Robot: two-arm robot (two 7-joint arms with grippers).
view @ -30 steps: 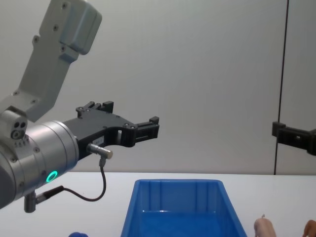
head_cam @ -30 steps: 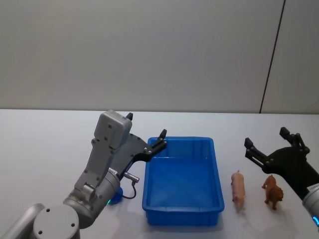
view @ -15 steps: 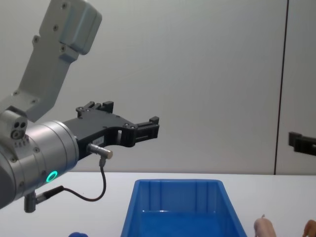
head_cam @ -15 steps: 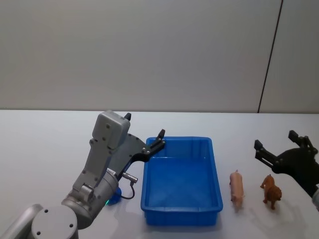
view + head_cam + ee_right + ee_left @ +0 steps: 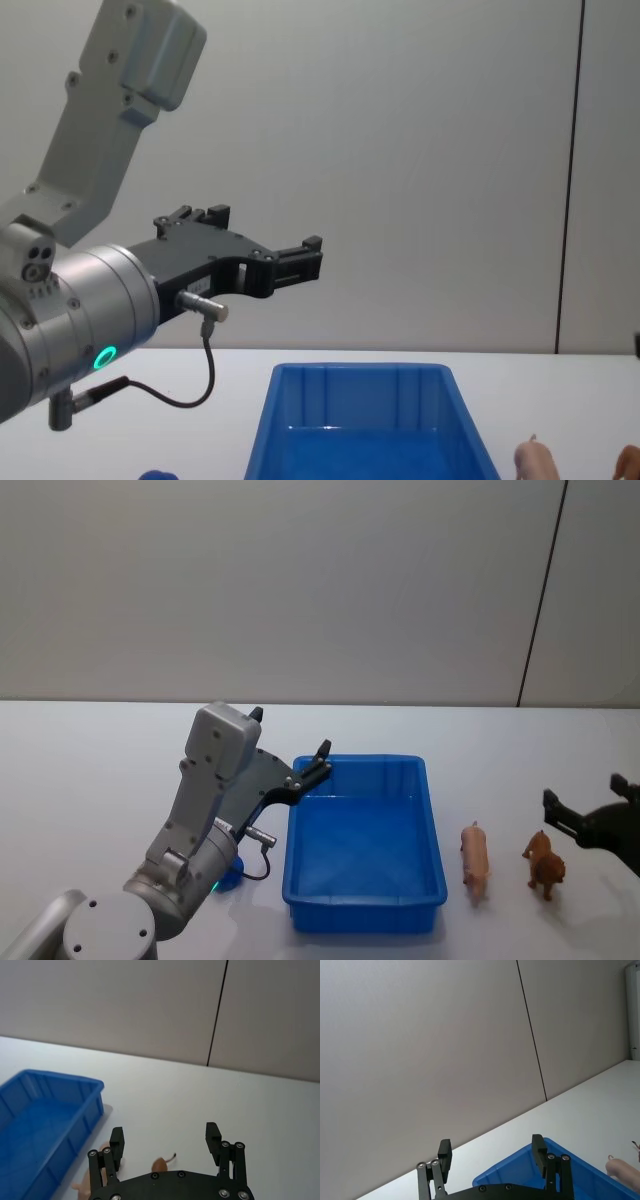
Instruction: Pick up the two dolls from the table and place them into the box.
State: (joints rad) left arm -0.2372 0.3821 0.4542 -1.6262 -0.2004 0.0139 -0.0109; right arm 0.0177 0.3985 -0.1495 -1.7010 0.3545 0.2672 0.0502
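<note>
Head view: 0 of 2 dolls are in. The box (image 5: 365, 918) sits empty on the table (image 5: 90, 770). The pink doll (image 5: 477, 860) lies just right of it, with a brown toy (image 5: 546, 864) beside that. The blue doll (image 5: 229, 878) peeks out from under the left arm, left of the box. We judge both pick-ups are left to do.

Left wrist view: the left gripper (image 5: 491, 1146) hangs over the box's rim, fingers spread, holding nothing.

Right wrist view: the right gripper (image 5: 165, 1132) hovers above the pink doll and brown toy, fingers wide apart, empty.

Chest view: the box has tall sloping walls; the pink doll looks small and rounded.
</note>
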